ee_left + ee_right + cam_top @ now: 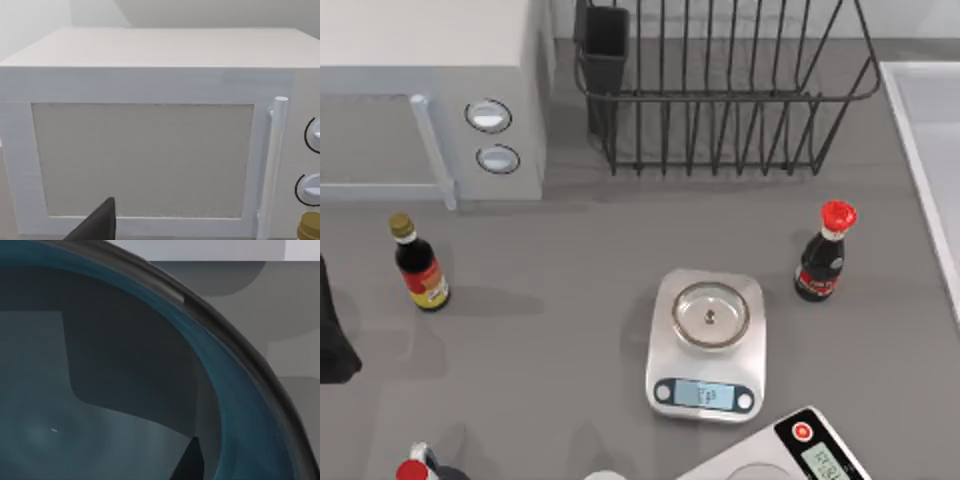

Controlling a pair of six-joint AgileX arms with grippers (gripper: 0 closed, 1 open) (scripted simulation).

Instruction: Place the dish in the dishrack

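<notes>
Right wrist view puts the dish (100,390) hard up against the camera: teal-blue, glossy, smooth concave bowl, dark curved rim arcing across the view. A dark wedge of my right end effector (190,462) pokes in at the edge; I can't tell if it's clamped on the dish or open.

My guess is the dish isn't in the rack yet, so the step is carry and insert. To do it well: keep the dish edge-on and line it up with a gap between bars, then drop straight down. It looks slick and rigid, so no twisting in the grip.

From above, going outward: silver scale (705,345) mid-bench with a round steel plate, and a red-capped dark bottle (823,255) to its right. Route around both.

The dishrack (720,90) sits at the far edge. It's thin black upright wire, with a dark rectangular cup (604,45) at its left corner.

Left end effector (97,225) is parked facing the white microwave (150,140), a boxy matte shell; its state is unclear too.
</notes>
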